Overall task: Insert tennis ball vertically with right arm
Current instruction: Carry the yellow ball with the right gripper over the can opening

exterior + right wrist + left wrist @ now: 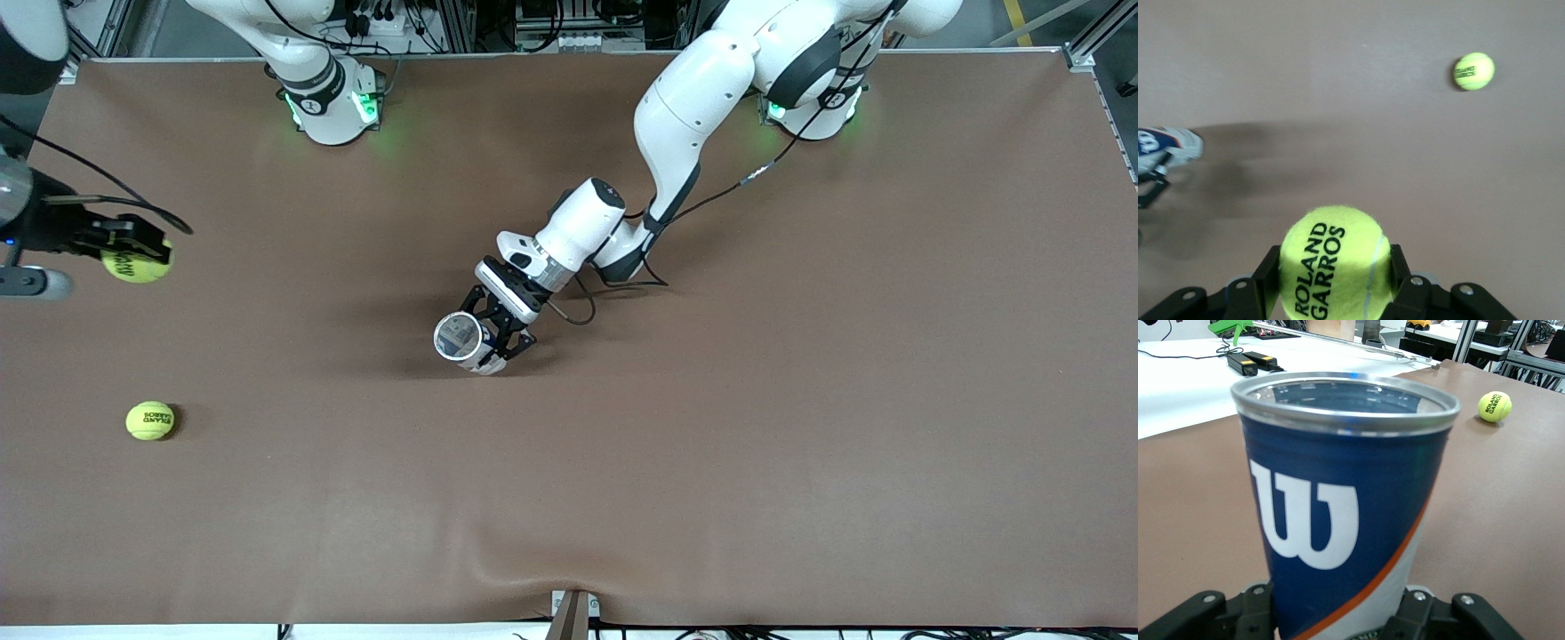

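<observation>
Front view: we see the left hand [500,342] low over mid-worktop [800,400], its fingers on either side of an upright can [460,338] whose open mouth faces up. We cannot tell whether the hand is clamped on the can or just loosened around it. The right hand [133,249] is up in the air over the worktop's edge at the right arm's end, clenched on a yellow ball [135,264]. A second ball [149,420] lies on the worktop, farther from the front camera than the held one and well apart from the can.

Left wrist view: the can [1338,513] fills the frame, blue with a white W logo, an orange stripe and a metal rim. Black fingers [1425,613] sit against its base on both sides. The second ball [1494,407] rests on the brown worktop [1511,520].

Right wrist view: the held ball [1335,263], printed ROLAND GARROS, sits pinched between the right hand's [1335,283] fingers. The second ball [1473,71] lies on the worktop [1338,100] below. The can's [1165,143] edge and part of the left hand [1151,183] show at the frame's side.
</observation>
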Motion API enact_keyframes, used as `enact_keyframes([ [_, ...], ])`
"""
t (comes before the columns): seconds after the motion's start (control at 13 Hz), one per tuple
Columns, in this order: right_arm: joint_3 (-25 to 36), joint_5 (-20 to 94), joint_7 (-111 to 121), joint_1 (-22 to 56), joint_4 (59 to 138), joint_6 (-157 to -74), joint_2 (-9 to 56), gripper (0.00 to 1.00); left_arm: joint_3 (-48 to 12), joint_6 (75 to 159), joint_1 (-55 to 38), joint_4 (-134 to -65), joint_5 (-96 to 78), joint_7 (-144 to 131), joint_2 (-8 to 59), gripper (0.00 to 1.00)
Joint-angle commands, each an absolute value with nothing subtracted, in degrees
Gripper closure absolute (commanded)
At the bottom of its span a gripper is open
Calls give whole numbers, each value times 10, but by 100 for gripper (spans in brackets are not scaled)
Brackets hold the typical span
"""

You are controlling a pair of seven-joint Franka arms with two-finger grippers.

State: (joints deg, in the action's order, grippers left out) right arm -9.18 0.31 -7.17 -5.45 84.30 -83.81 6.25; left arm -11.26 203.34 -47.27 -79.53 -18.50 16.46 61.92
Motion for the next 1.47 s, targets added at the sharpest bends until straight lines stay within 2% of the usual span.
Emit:
enact_keyframes([
  [0.0,-91,26,-160,-8,834,-867,77,100,-107,2036,-483,-776,-196,163,633,47],
  [0.15,-90,27,-237,44,833,-910,90,100,-107,2036,-483,-777,-196,163,633,46],
  [0.62,-90,25,-355,130,835,-1015,161,100,-107,2036,-483,-784,-196,163,630,41],
  [1.08,-89,-2,-441,213,841,-1041,213,100,-107,2036,-483,-792,-199,163,630,36],
  [1.39,-89,-11,-444,228,872,-1087,223,100,-107,2036,-483,-791,-199,163,630,35],
])
